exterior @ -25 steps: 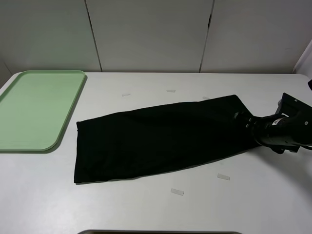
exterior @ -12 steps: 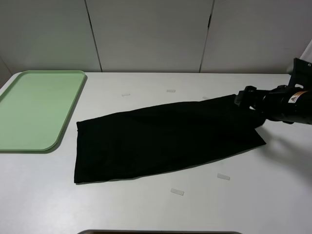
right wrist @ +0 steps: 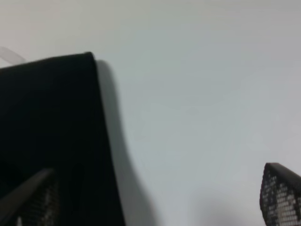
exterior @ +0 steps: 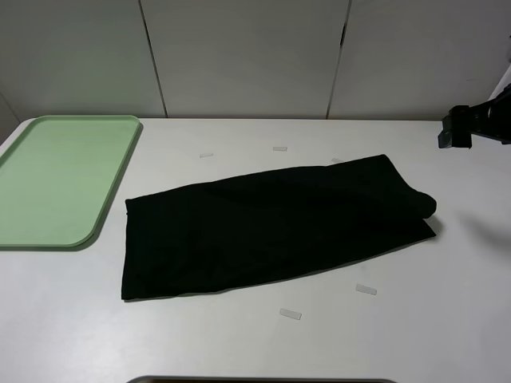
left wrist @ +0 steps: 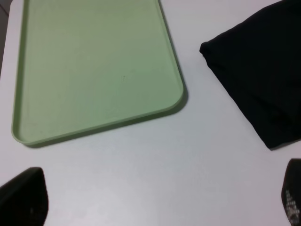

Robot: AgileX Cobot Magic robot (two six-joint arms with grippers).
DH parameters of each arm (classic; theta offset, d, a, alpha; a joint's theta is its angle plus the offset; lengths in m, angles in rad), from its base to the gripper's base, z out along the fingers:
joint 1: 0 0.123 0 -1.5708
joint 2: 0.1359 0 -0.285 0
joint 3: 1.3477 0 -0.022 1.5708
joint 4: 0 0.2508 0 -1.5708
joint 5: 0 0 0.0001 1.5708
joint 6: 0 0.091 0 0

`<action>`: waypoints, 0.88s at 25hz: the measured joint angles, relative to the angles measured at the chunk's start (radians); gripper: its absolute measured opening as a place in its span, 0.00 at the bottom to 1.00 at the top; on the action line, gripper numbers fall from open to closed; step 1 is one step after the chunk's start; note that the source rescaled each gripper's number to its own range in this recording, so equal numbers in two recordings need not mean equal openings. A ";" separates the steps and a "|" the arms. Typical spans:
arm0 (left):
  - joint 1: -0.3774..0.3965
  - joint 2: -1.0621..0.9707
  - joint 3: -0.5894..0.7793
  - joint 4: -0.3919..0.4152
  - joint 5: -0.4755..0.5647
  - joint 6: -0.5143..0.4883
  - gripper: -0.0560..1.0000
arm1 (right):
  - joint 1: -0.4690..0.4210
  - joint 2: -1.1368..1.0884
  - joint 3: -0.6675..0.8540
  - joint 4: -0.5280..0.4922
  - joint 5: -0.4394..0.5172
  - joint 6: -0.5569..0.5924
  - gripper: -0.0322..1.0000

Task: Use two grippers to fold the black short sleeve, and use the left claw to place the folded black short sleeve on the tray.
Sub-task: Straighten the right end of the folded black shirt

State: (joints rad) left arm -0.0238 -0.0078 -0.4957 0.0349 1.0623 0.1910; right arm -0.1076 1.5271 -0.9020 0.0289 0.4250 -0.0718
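Note:
The black short sleeve (exterior: 271, 227) lies on the white table as a long folded strip, its right end bunched in a small roll. The empty green tray (exterior: 56, 179) sits at the far left. My right gripper (exterior: 457, 129) hovers open and empty above the table's right edge, apart from the garment. In the right wrist view the garment's end (right wrist: 51, 132) lies below the open gripper (right wrist: 155, 202). In the left wrist view my left gripper (left wrist: 157, 207) is open and empty over bare table, between the tray (left wrist: 94, 66) and the garment's left corner (left wrist: 258, 70). The left gripper is out of the exterior view.
Small pieces of clear tape lie on the table behind the garment (exterior: 279, 148) and in front of it (exterior: 290, 313). A dark edge (exterior: 263, 380) shows at the table's front. White wall panels stand behind the table.
My right gripper let go of the garment's right end, rose and drew back to the far right. The garment's right end now lies bunched on the table.

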 joint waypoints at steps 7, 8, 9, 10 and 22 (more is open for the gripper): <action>0.000 0.000 0.000 0.000 -0.001 0.000 1.00 | -0.060 0.268 -0.218 0.211 0.300 -0.257 0.93; 0.000 0.000 0.000 0.000 -0.001 0.000 1.00 | -0.060 0.289 -0.235 0.231 0.320 -0.285 0.93; 0.000 0.000 0.000 0.000 -0.001 0.000 1.00 | -0.060 0.311 -0.252 0.249 0.330 -0.315 0.93; 0.000 0.000 0.000 0.000 -0.001 0.000 1.00 | -0.060 0.329 -0.265 0.258 0.336 -0.336 0.93; 0.000 0.000 0.000 0.000 -0.001 0.000 1.00 | -0.060 0.462 -0.280 0.291 0.297 -0.416 0.99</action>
State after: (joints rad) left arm -0.0238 -0.0078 -0.4957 0.0352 1.0613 0.1910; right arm -0.1673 1.9889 -1.1820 0.3201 0.7217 -0.4874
